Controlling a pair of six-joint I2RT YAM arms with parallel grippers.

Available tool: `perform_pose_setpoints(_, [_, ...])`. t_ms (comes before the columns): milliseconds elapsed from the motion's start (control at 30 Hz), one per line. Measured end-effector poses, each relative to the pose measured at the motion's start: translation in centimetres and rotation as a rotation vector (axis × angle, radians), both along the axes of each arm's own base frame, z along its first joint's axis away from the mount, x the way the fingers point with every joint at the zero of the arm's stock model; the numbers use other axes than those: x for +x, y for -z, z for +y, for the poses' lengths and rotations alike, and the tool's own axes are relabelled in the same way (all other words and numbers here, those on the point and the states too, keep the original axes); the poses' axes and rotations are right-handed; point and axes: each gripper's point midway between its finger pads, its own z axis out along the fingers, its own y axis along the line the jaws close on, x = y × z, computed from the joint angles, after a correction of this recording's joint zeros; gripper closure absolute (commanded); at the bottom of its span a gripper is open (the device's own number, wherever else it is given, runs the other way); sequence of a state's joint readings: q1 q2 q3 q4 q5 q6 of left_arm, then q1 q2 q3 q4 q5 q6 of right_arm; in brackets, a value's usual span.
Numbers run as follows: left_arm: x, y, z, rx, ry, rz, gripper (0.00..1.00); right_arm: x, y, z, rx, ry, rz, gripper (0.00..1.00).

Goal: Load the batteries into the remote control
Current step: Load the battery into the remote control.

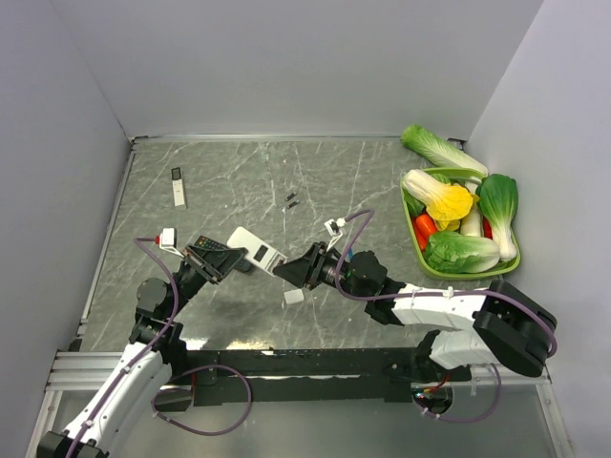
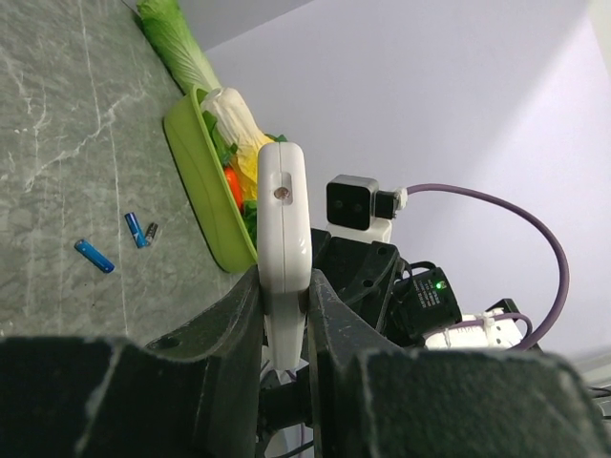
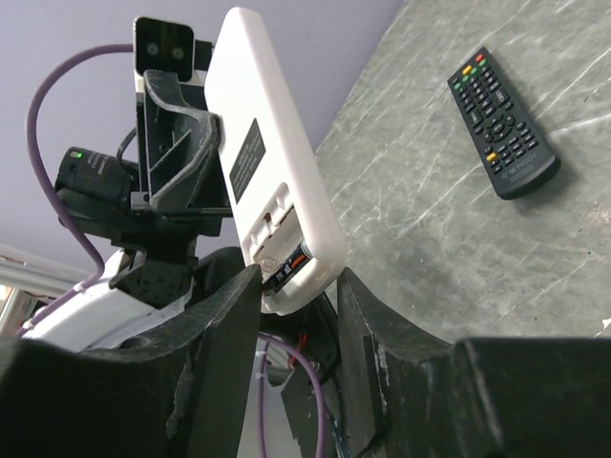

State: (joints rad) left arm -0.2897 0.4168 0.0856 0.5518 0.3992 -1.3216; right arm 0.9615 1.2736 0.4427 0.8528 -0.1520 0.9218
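Though hidden overhead, battery (image 3: 289, 264) occupies remote (image 3: 272, 143)

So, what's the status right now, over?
Left gripper shut on remote. Right gripper open around its battery bay, one battery in. Spare batteries loose on table. Nothing in the way.

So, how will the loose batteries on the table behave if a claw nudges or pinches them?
The batteries are small round cylinders lying on their sides on the smooth table, so a nudge will likely roll them. They look stiff and probably light. Being thin, they may slip from a pinch.
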Motion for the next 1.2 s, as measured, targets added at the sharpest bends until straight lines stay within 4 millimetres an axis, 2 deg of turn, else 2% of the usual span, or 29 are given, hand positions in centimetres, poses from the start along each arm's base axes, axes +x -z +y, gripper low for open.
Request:
perform_pose_setpoints(133, [0.0, 0.0, 0.0, 0.001, -0.002, -0.001, 0.99, 0.0, 0.2, 0.2, -0.005, -0.007, 0.001, 0.72])
perform_pose_setpoints(267, [0.1, -0.1, 0.1, 0.001, -0.009, -0.008, 0.99, 0.0, 0.2, 0.1, 0.000, -0.002, 0.015, 0.87])
perform_pose_setpoints(467, [0.1, -0.2, 0.1, 0.007, -0.012, -0.021, 0.98, 0.0, 0.0, 0.1, 0.009, 0.001, 0.025, 1.00])
perform_pose_setpoints(567, [0.1, -0.4, 0.1, 0.005, -0.012, -0.028, 0.72, 0.0, -0.2, 0.2, 0.017, -0.002, 0.021, 1.00])
perform_pose_setpoints(600, [0.1, -0.4, 0.1, 0.004, -0.012, -0.031, 0.56, -0.1, -0.3, 0.2, 0.021, -0.006, 0.019, 1.00])
perform_pose_setpoints(767, [-0.1, -0.9, 0.1, -0.014, -0.004, -0.042, 0.29, -0.3, -0.7, 0.3, 0.037, -0.027, 0.003, 1.00])
perform_pose_setpoints(833, [-0.1, -0.9, 0.1, -0.016, -0.004, -0.048, 0.26, -0.4, -0.5, 0.5, 0.032, -0.035, 0.007, 1.00])
perform_pose_setpoints(933, [0.0, -0.8, 0.1, -0.021, -0.002, -0.045, 0.26, -0.6, -0.2, 0.6, 0.030, -0.050, 0.014, 1.00])
perform_pose_setpoints(1033, [0.1, -0.5, 0.0, -0.019, -0.002, -0.037, 0.31, -0.7, -0.4, 0.7, 0.038, -0.057, 0.016, 1.00])
perform_pose_setpoints(1100, [0.2, -0.5, 0.0, -0.020, -0.002, -0.036, 0.39, -0.8, -0.6, 0.7, 0.050, -0.064, 0.014, 1.00])
perform_pose_setpoints(1133, [0.3, -0.5, 0.0, -0.021, -0.002, -0.037, 0.45, -0.8, -0.7, 0.8, 0.053, -0.068, 0.013, 1.00])
perform_pose_setpoints(1167, [0.3, -0.5, 0.0, -0.021, -0.002, -0.038, 0.56, -0.9, -0.8, 0.8, 0.056, -0.073, 0.015, 1.00])
perform_pose_setpoints(1200, [0.3, -0.5, 0.0, -0.022, -0.002, -0.038, 0.60, -1.0, -0.7, 0.8, 0.055, -0.076, 0.016, 1.00])
